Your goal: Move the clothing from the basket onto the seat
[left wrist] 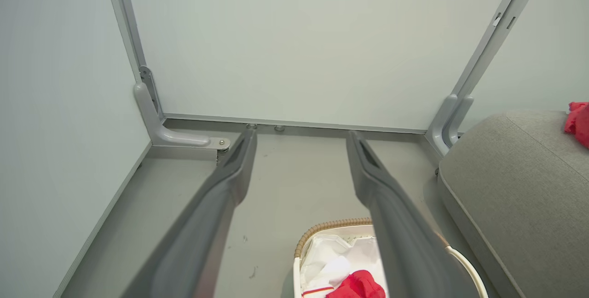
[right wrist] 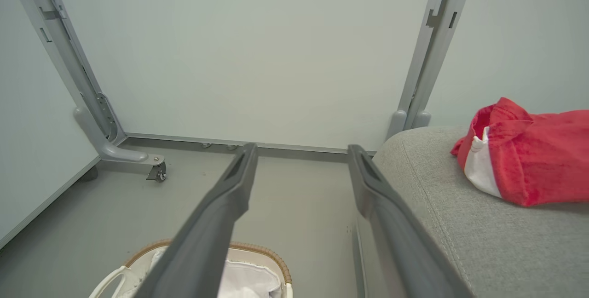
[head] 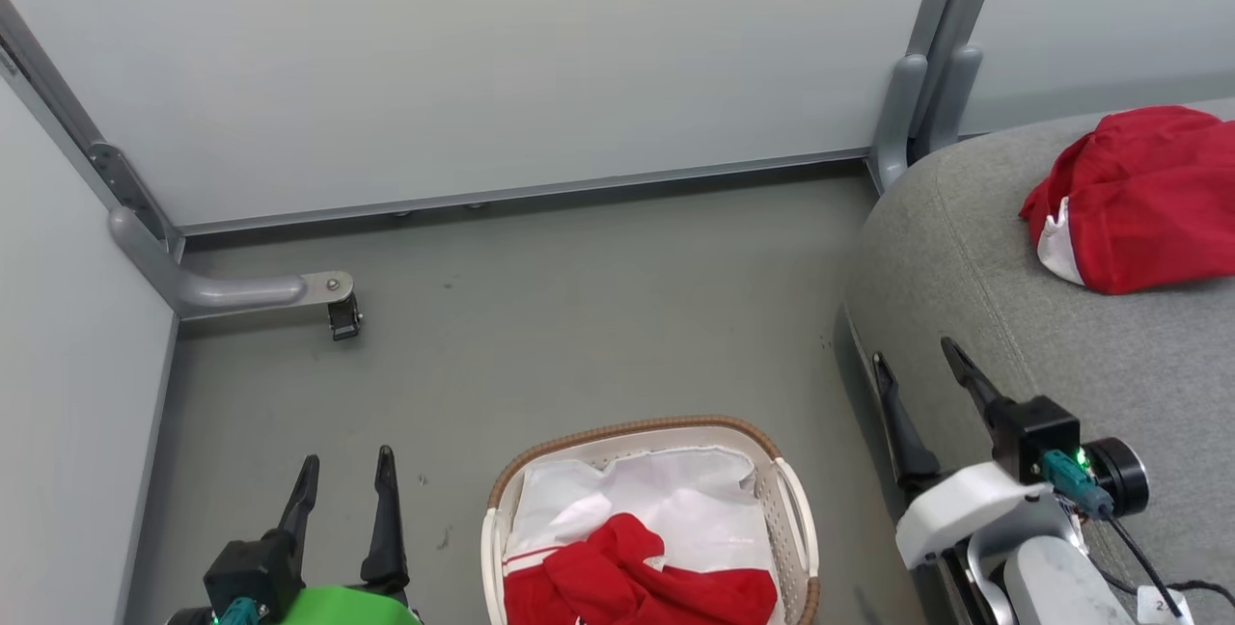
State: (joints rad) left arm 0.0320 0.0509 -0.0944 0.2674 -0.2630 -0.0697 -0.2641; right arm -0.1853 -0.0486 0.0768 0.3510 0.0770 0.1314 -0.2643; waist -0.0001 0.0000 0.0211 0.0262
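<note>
**Left tool [head: 347, 456] and right tool [head: 913, 351] stood open, empty**

Red clothing [head: 637, 577] lay in the basket [head: 627, 429] over a white liner cloth [head: 666, 500]; a second red garment [head: 1138, 201] rested on the seat [head: 965, 249]. Hazard: a deep pinch could catch the liner cloth and drag the basket.
</note>
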